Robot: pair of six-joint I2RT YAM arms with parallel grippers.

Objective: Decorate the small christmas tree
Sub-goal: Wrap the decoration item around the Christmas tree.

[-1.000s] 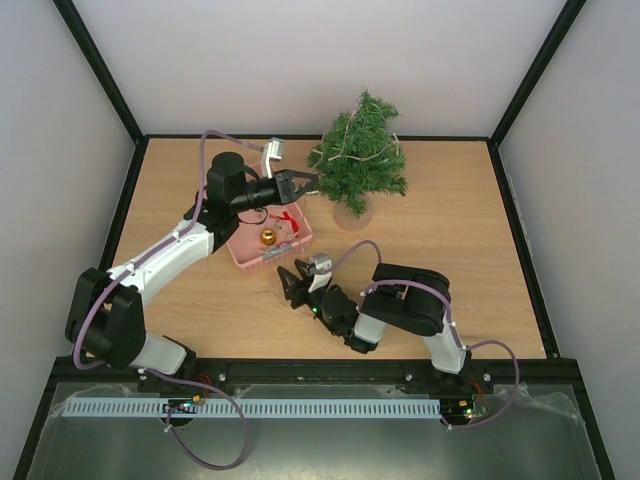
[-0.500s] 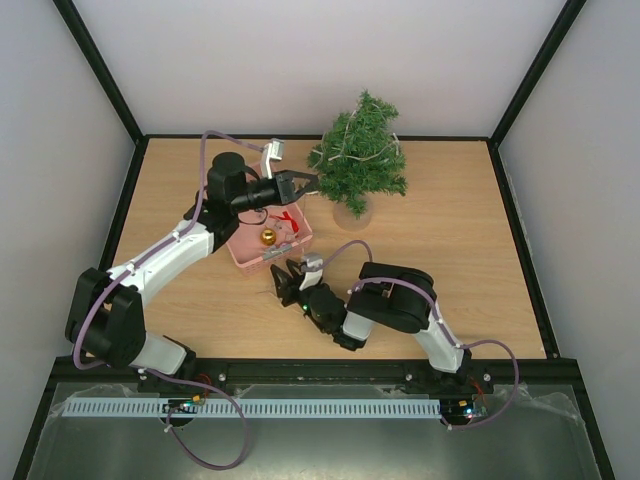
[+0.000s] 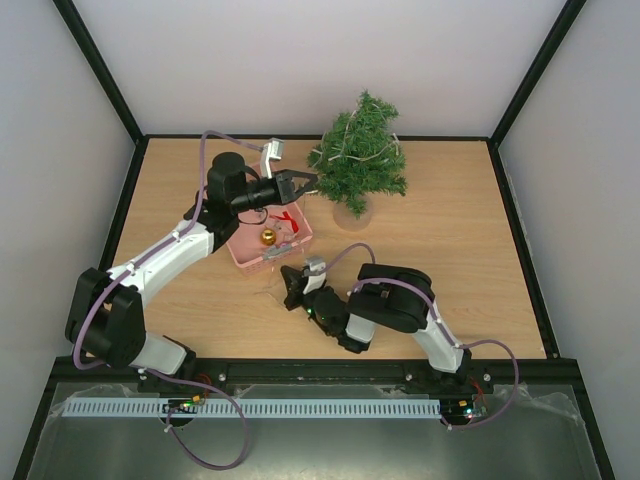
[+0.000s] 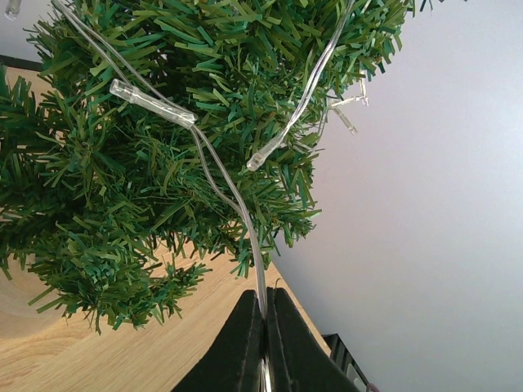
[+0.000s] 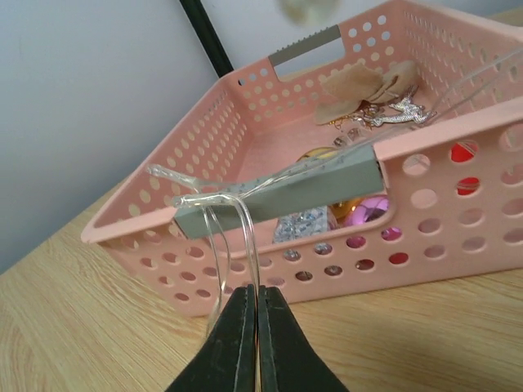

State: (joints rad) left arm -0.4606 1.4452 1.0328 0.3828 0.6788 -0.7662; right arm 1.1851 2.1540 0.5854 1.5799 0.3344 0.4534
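The small christmas tree (image 3: 362,156) stands at the back of the table on a pale round base, its dark green branches (image 4: 139,163) filling the left wrist view. A clear light string (image 4: 222,181) with tiny bulbs runs through them. My left gripper (image 3: 311,181) is at the tree's left side, shut on this string (image 4: 263,299). My right gripper (image 3: 288,277) is low on the table, just in front of the pink basket (image 3: 240,256). It is shut (image 5: 252,292) on a loop of the same clear string (image 5: 247,233), which hangs over the basket's near wall (image 5: 139,245).
In the basket lie a gold ball (image 3: 267,237), a red ribbon (image 3: 288,220), a pink bauble (image 5: 369,211), a beige bow (image 5: 369,80) and silver pieces. A grey strip (image 5: 286,192) sits on its near rim. Black frame posts border the table.
The right gripper has moved slightly left in front of the basket and shut on the clear string loop. The left arm and tree have stayed still.
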